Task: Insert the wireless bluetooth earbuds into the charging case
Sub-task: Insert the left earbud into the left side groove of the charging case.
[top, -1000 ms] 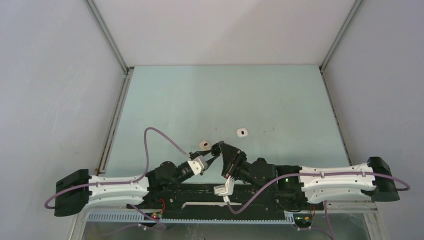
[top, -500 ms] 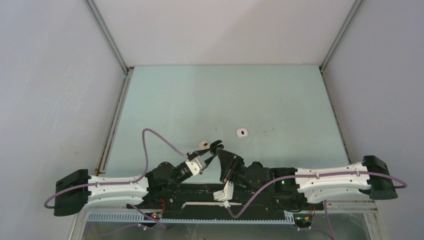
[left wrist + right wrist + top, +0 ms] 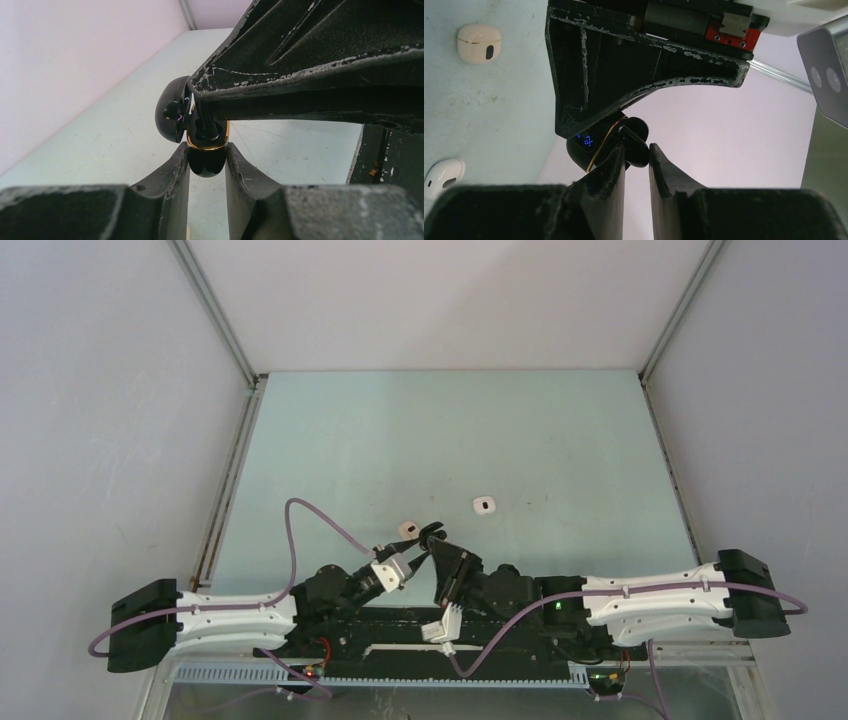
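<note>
Two grippers are seen meeting tip to tip just beyond the arm bases, low in the middle of the pale green table (image 3: 450, 430). The left gripper (image 3: 206, 154) is clamped on a black charging case (image 3: 205, 162), which is held upright between its fingers and ringed by a gold band. The hinged lid (image 3: 170, 115) is swung open toward 10 o'clock. Blue dots (image 3: 588, 141) are lit on the case's side, but no letters can be made out in them. The right gripper (image 3: 636, 150) is closed on a small black earbud (image 3: 636, 142), which is held at the mouth of the case. Whether the earbud is fully seated cannot be told.

A cream case (image 3: 479, 44) lies closed on the table, just beside the grippers at 11 o'clock in the overhead view. A white case (image 3: 444, 177) lies closed at 2 o'clock from them, farther off.

Compared with one second ago, the right arm is shifted slightly toward 9 o'clock and the meeting point of the grippers is moved the same way. The two closed cases are unmoved, and both grips are unchanged.
</note>
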Controlling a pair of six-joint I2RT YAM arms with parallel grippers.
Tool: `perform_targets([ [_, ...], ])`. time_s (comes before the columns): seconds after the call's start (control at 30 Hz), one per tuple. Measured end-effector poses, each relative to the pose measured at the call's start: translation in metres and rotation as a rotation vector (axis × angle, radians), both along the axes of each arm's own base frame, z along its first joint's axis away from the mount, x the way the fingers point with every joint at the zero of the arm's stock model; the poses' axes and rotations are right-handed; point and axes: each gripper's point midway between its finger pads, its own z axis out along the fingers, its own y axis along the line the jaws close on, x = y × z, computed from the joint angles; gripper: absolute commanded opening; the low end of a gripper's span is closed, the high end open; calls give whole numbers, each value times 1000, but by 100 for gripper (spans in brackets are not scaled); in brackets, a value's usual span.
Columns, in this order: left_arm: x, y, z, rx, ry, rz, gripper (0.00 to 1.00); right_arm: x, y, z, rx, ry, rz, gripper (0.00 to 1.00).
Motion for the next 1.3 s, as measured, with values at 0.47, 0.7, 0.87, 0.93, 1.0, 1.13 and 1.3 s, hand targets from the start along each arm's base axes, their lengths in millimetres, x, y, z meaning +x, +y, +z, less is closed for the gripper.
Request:
perform_targets([
  [0.47,0,0,-2,8,3,0,0,6,6,-1,4,-20,-14,0],
  [0.7,0,1,0,1,3,4,0,10,5,0,6,-28,-26,0],
  [0.87,0,6,-1,-13,1,11,0,10,6,-1,2,-30,-26,0],
  [0.93,0,7,-1,-15,1,14,0,10,6,-1,1,-30,-26,0],
  [1.0,0,7,-2,-15,2,17,0,10,6,-1,1,-30,-26,0],
  [1.13,0,7,-2,-15,3,17,0,10,6,-1,-1,-31,-26,0],
  [1.3,0,7,-3,-11,4,17,0,11,9,-4,-7,-36,-25,0],
])
